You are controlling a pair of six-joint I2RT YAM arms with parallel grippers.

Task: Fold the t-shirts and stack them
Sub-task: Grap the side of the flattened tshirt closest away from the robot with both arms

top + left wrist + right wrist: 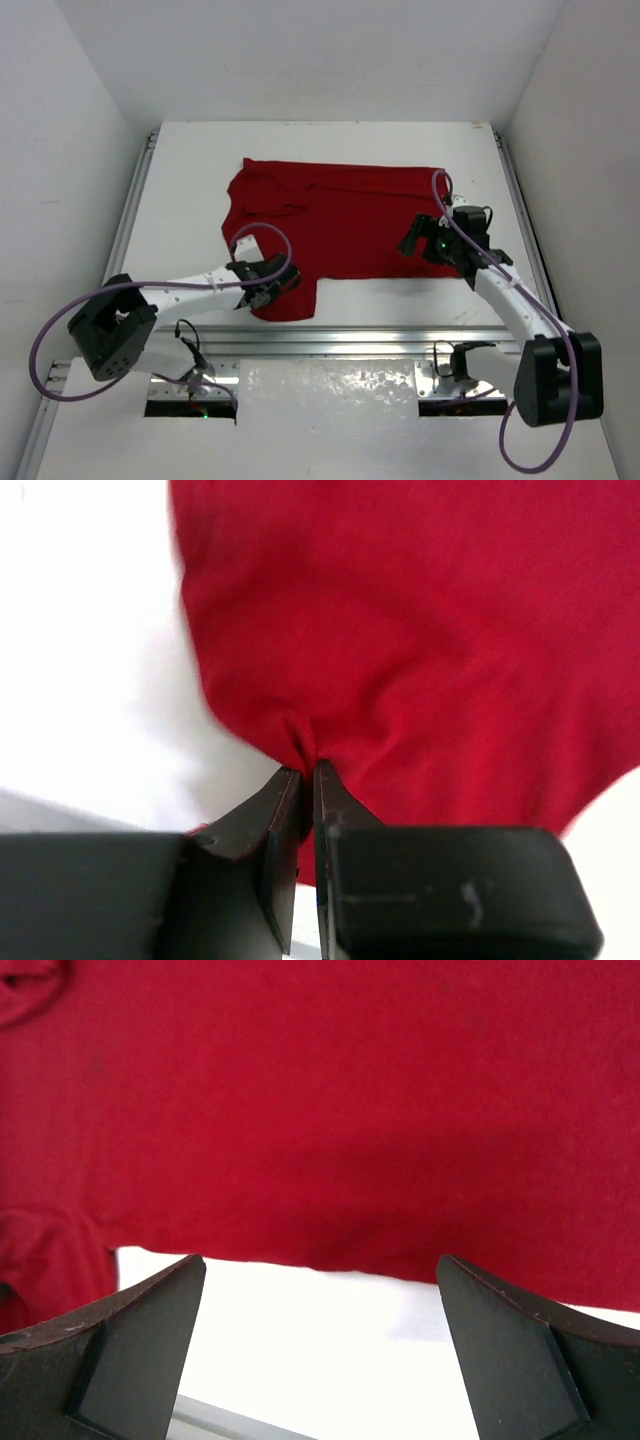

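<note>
left tool (305, 772) is pinched tight on a puckered edge of the soft dark red t-shirt (340, 215), near-left corner. right tool (320, 1262) gapes wide above its straight near hem. shirt's spread flat-ish on the smooth white counter (190, 200).

Fig.: robot lab test cell. Plain white enclosure walls (60, 150) on 3 sides, white tabletop (190, 170), aluminium rail (380, 340) at near edge, purple cabling (36, 345), 2 bolted arm bases (112, 328).
</note>
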